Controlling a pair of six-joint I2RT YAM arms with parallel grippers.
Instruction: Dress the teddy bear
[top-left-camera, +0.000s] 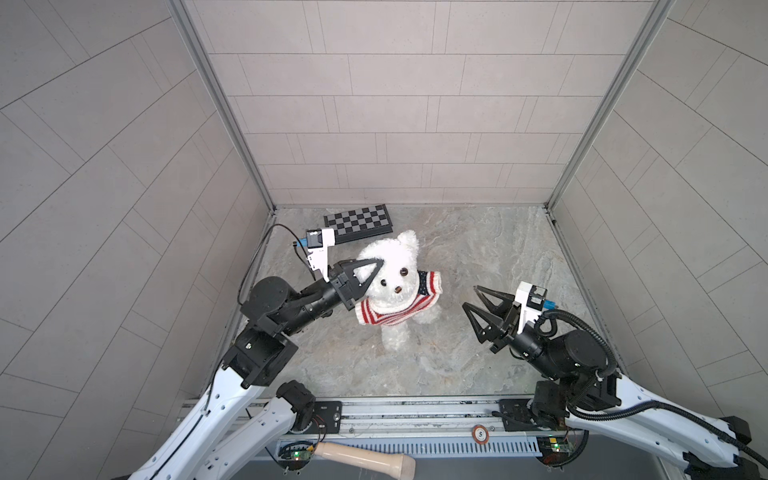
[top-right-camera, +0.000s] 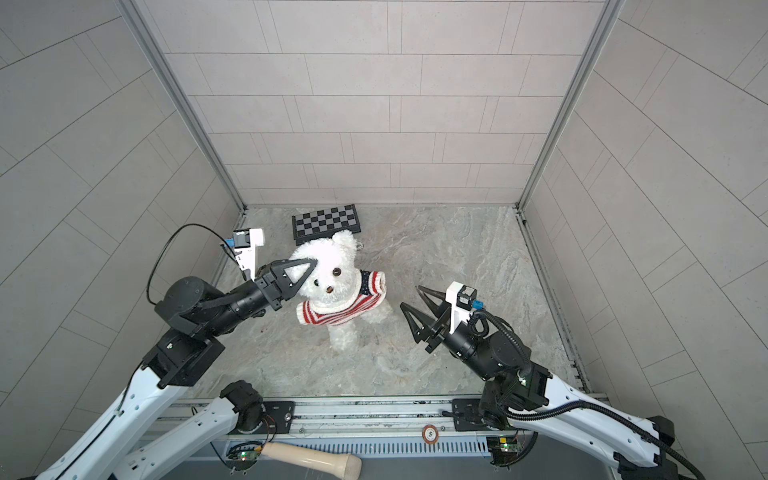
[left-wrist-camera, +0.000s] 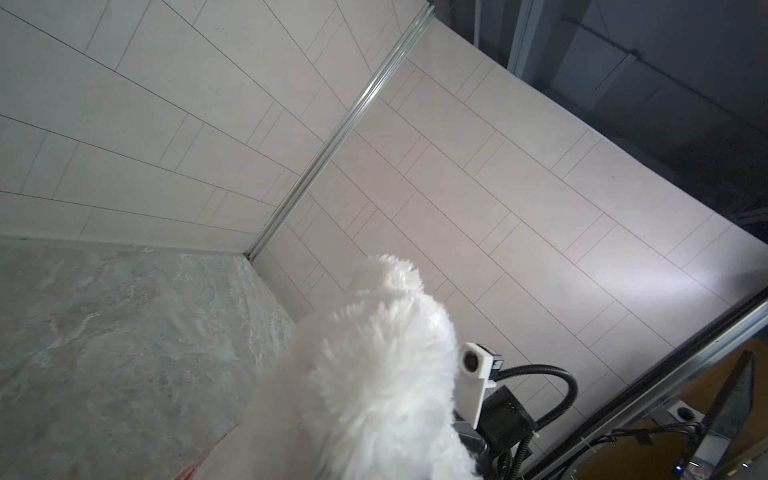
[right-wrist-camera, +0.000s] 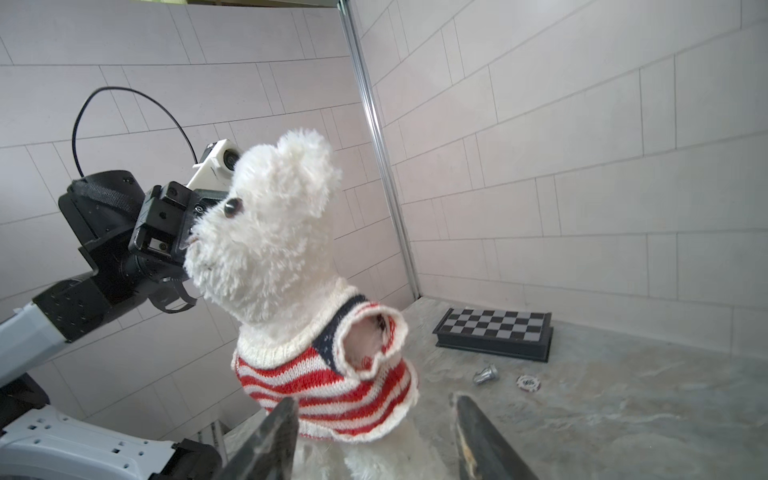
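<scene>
Soft, light teddy bear, best held by ear: left gripper jaws pinch it; right gripper, 3 o'clock, jaws wide.

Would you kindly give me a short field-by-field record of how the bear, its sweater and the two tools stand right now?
teddy bear: upright on the table, face turned up
striped sweater: on, over neck and torso
left tool: shut on the teddy bear at one ear
right tool: open, apart from the teddy bear
chessboard: lying by the back wall
</scene>
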